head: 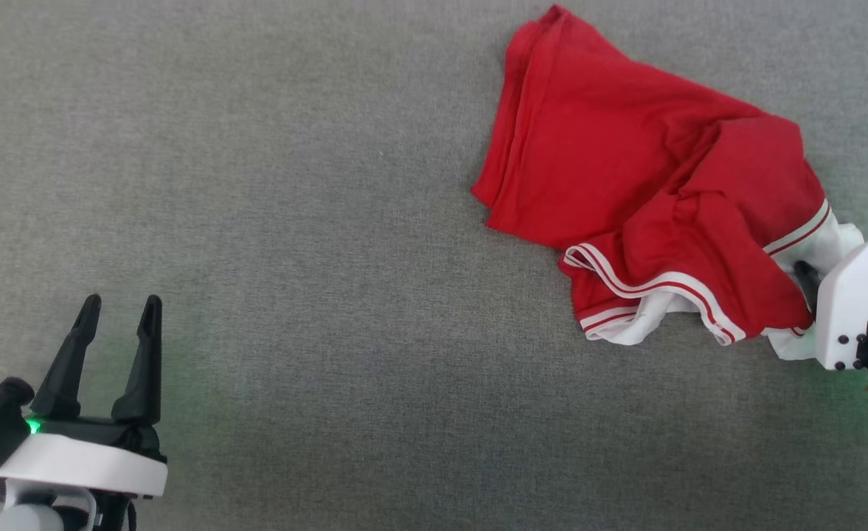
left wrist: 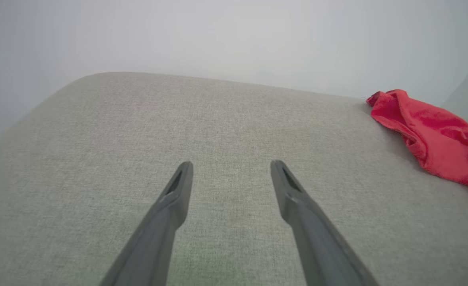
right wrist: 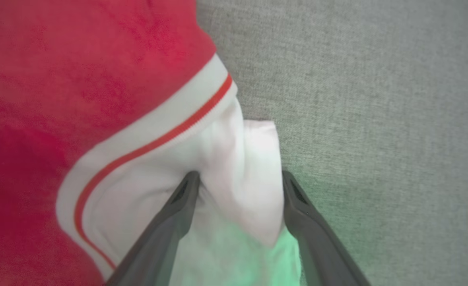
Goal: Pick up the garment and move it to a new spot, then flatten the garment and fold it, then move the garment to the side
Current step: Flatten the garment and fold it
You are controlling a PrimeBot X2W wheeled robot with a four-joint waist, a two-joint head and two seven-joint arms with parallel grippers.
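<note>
Garment (head: 647, 192): crumpled, right side of grey fabric surface (head: 293, 221); long axis far-centre to near-right, striped end nearest. Right gripper (right wrist: 235, 178): fingers wide apart, white sleeve (right wrist: 253, 159) between them, not pinched. Left gripper (head: 118, 313): spread, empty. Left wrist view adds rounded surface edge, pale wall (left wrist: 234, 35).

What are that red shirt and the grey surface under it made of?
The shirt looks like soft knit cloth, matte, since it crumples into loose folds. The surface seems a padded woven fabric: fine speckled weave, rounded edge.
</note>
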